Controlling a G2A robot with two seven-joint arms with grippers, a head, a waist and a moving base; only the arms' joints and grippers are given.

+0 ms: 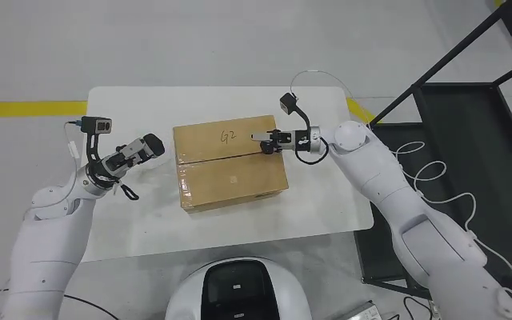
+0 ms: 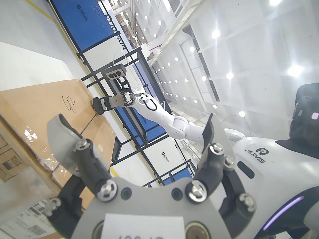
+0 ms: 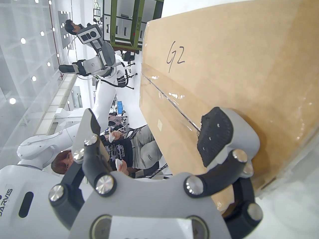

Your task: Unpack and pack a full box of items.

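A closed brown cardboard box (image 1: 230,164), taped along its top seam and marked with handwriting, sits in the middle of the white table (image 1: 320,204). My right gripper (image 1: 266,144) is open at the box's right top edge; one finger pad (image 3: 214,135) rests near the taped seam (image 3: 172,103) on the box top (image 3: 236,58). My left gripper (image 1: 152,146) is open and holds nothing, hovering just left of the box. From the left wrist, the box (image 2: 37,115) lies beside the open fingers (image 2: 63,135), with the right gripper (image 2: 99,104) farther off on its top.
A dark metal rack (image 1: 456,152) stands close to the table's right edge. A yellow floor line (image 1: 40,108) runs behind the table on the left. Bare tabletop lies in front of the box and along the back.
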